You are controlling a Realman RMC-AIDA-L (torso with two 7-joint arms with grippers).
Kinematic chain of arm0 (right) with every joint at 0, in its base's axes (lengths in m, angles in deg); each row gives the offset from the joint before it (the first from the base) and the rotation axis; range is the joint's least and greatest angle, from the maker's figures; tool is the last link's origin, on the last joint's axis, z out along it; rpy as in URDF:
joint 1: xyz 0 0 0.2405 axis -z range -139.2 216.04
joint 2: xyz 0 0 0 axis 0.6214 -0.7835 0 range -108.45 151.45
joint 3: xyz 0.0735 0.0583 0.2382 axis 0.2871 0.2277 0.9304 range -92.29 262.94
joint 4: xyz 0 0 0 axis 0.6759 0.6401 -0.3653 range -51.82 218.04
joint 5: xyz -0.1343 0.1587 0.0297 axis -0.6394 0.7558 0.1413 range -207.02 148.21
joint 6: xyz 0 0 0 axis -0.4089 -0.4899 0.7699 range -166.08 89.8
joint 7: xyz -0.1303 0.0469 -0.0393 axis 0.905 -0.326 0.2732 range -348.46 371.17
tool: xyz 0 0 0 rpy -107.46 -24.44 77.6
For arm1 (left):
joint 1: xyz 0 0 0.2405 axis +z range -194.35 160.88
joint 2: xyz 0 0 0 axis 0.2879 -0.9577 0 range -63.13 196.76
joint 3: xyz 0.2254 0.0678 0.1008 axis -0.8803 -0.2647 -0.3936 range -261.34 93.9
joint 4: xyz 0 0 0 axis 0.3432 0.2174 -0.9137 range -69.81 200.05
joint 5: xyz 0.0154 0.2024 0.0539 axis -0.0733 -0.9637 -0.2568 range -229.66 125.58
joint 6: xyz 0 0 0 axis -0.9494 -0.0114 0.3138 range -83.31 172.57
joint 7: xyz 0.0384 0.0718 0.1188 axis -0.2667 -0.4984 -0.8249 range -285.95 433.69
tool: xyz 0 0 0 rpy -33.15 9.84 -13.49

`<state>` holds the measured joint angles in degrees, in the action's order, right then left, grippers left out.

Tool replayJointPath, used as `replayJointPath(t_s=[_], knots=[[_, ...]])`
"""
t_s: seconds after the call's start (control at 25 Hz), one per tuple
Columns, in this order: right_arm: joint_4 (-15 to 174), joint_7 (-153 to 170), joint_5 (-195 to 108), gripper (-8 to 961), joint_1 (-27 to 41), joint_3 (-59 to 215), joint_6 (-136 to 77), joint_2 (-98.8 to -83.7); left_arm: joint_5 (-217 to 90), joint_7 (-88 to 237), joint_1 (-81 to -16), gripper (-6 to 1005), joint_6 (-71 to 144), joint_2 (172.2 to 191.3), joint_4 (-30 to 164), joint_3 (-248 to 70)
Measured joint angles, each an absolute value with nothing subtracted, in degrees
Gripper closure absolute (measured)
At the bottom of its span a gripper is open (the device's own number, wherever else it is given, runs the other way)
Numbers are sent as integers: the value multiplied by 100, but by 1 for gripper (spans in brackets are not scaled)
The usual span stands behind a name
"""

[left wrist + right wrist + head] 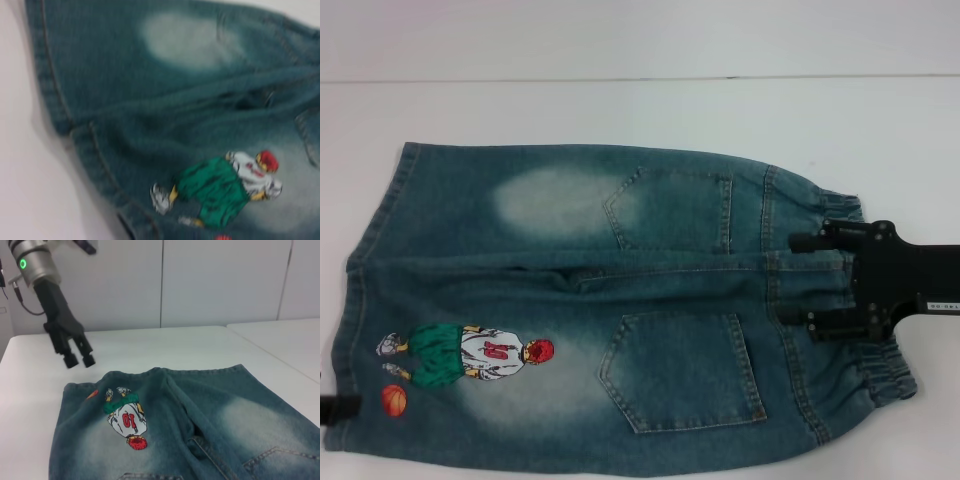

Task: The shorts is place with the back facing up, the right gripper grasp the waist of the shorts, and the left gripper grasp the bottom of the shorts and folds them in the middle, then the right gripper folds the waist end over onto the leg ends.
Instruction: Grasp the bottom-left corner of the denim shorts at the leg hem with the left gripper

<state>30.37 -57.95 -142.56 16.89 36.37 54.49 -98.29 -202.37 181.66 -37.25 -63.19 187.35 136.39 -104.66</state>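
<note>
The shorts (570,300) lie flat on the white table with both back pockets up, the waist (880,375) on the right and the leg ends (360,300) on the left. A cartoon figure (470,360) and an orange patch (395,400) mark the near leg. My right gripper (798,281) hovers over the middle of the waist, open, with its fingers spread across the band. Only a black tip of my left gripper (340,406) shows by the near leg end. In the right wrist view the left gripper (80,360) hangs just beyond the hem (200,371), fingers slightly apart and holding nothing.
The white table (620,110) runs on beyond the shorts to a far edge (620,78). In the right wrist view a second white table (290,340) stands to one side, with pale wall panels (210,280) behind.
</note>
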Motion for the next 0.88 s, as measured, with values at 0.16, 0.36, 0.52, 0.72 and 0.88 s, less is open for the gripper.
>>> replayJointPath(t_s=[0.16, 0.36, 0.52, 0.72, 0.88], knots=[[3032, -5806, -14202, 91, 1681, 3637, 5448, -9829, -20617, 18291, -3787, 176, -6308, 18751, 13603, -10528], [3033, -5812, -14189, 91, 1674, 3637, 5424, -9829, -20920, 18466, -3841, 176, -6356, 18727, 13612, -10589], [3035, -5817, -14189, 92, 1676, 3637, 5395, -9829, -21075, 18607, -3854, 176, -6319, 18741, 13622, -10739], [3031, -5817, -14189, 92, 1696, 3637, 5387, -9829, -21143, 18705, -3914, 176, -6263, 18750, 13600, -10834], [3029, -5817, -14189, 92, 1704, 3637, 5387, -9829, -21223, 18755, -3951, 176, -6127, 18763, 13508, -10927]])
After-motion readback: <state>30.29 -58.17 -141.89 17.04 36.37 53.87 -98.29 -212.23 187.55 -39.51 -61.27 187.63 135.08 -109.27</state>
